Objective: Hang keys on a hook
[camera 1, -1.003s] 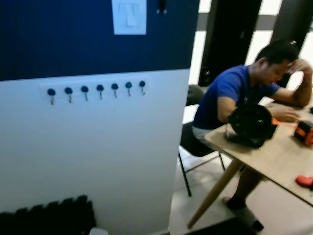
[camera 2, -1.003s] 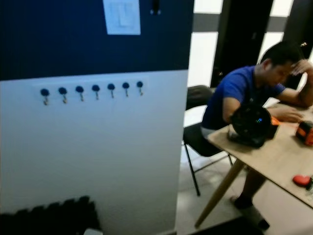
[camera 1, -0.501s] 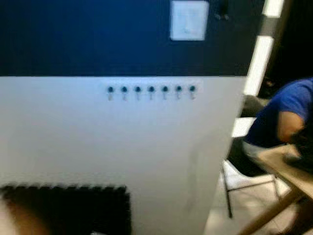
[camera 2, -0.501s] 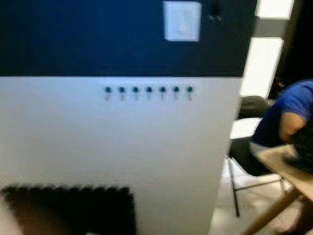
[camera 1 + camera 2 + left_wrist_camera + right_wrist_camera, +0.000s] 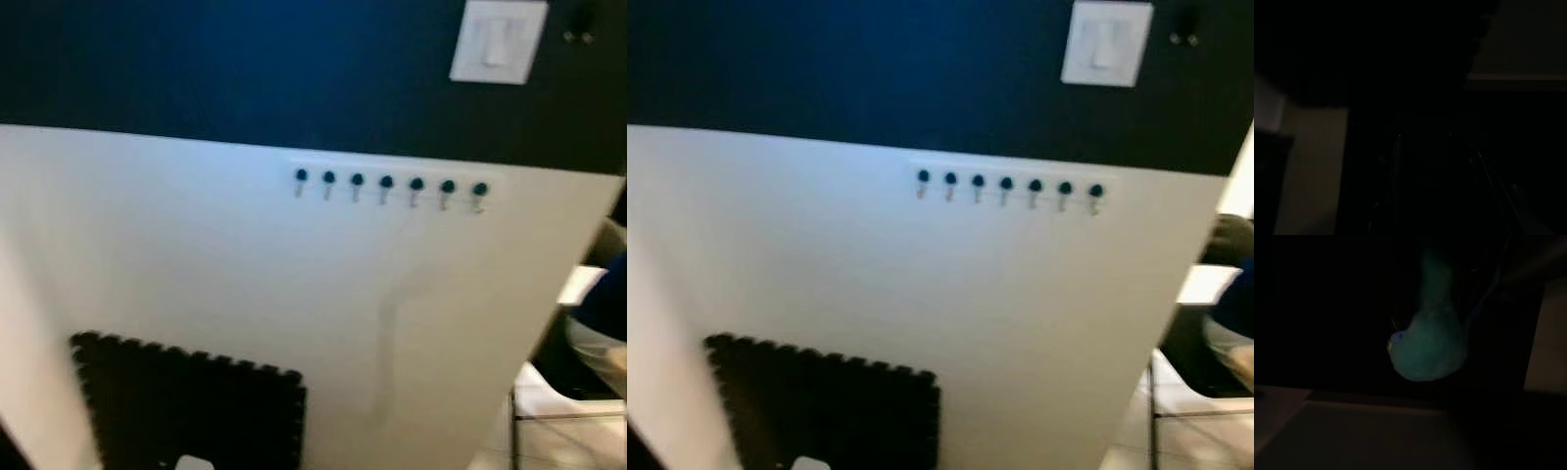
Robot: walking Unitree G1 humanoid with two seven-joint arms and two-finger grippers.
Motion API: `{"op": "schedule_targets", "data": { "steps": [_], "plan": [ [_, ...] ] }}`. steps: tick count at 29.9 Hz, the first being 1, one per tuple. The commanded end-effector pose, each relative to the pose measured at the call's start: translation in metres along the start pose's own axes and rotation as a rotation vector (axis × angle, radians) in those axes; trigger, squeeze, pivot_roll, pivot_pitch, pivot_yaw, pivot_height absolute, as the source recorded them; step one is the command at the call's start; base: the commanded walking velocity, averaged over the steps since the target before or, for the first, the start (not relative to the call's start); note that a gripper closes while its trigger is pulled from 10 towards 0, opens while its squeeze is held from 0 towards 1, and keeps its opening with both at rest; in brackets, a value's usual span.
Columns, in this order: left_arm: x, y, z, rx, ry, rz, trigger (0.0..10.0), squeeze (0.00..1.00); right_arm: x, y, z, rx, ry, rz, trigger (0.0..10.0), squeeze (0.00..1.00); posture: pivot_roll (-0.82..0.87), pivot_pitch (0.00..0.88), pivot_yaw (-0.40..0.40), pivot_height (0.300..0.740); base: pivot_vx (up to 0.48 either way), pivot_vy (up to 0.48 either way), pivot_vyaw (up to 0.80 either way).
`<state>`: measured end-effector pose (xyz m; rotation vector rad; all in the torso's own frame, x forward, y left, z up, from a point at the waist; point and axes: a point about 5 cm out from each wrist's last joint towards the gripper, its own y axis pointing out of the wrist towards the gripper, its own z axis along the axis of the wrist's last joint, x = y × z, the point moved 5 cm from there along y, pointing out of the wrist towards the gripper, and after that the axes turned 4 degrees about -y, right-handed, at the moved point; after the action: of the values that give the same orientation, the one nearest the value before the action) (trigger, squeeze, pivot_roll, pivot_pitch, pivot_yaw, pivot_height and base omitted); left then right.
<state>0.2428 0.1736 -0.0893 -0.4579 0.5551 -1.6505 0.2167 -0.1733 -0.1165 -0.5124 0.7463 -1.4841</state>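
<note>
Row of hooks (image 5: 388, 185) on wall, teal blob (image 5: 1428, 345) near right claw

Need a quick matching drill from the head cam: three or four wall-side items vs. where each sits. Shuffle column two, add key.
Column 1:
1. row of hooks
2. light switch plate
3. black foam mat
4. person

Column 2:
A. low against the white wall, near the floor
B. on the dark blue upper wall
C. at the right edge, past the wall corner
D. on the white wall just under the blue band

Pairs: 1-D, 2-B, 3-A, 4-C
</note>
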Motion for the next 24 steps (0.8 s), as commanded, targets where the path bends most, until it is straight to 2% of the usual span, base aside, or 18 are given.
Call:
{"op": "schedule_targets", "data": {
  "steps": [1, 5, 14, 24],
  "plan": [
    [0.0013, -0.0014, -0.0076, -0.031, 0.001, -0.003, 10.0, 0.0, 0.0002, -0.0001, -0.0016, -0.008, 0.006, -0.001, 10.0, 0.0, 0.1, 0.014, -0.015, 0.74, 0.0, 0.0, 0.8],
    [0.0011, -0.0015, -0.0082, -0.034, 0.002, -0.004, 10.0, 0.0, 0.0001, -0.0001, -0.0014, -0.006, 0.004, -0.002, 10.0, 0.0, 0.09, 0.009, -0.014, 0.74, 0.0, 0.0, 0.8],
    [0.0045, -0.0001, -0.0067, -0.036, 0.032, -0.026, 10.0, 0.0, 0.0024, -0.0002, 0.0008, 0.007, 0.012, -0.011, 10.0, 0.0, 0.09, 0.001, -0.013, 0.74, 0.0, 0.0, 0.0],
    [0.0096, 0.0013, -0.005, -0.036, 0.055, -0.05, 10.0, 0.0, 0.0038, -0.0006, 0.0003, 0.007, 0.015, -0.018, 10.0, 0.0, 0.08, 0.0, -0.009, 0.74, 0.0, -0.424, 0.0]
  ]
}}
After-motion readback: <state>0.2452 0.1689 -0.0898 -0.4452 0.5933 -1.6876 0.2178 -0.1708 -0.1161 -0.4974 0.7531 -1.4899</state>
